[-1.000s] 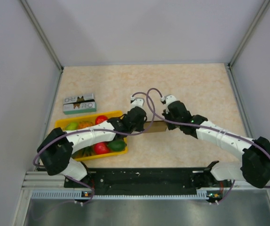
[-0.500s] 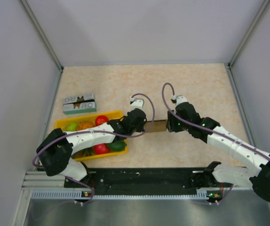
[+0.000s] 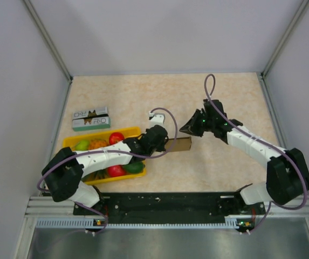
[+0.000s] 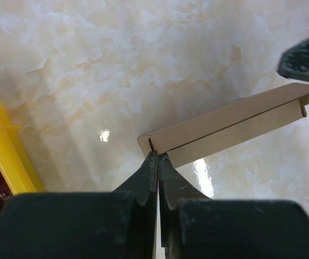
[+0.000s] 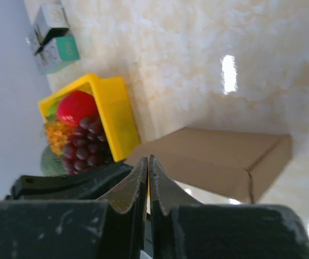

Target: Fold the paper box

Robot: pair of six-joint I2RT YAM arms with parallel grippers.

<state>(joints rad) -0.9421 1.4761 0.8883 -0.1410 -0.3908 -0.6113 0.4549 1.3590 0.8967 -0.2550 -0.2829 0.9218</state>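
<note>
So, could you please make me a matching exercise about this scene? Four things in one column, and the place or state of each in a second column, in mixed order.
Things:
1. brown kraft cardboard paper box
2. yellow plastic tray
3. green-and-white printed carton
4. right end effector

Places or states:
A. shut, holding nothing
B. filled with fruit
C. pinched at one end by the left end effector
D. lying apart, beyond the tray's far side

Pairs: 1-C, 2-B, 3-D, 4-A
</note>
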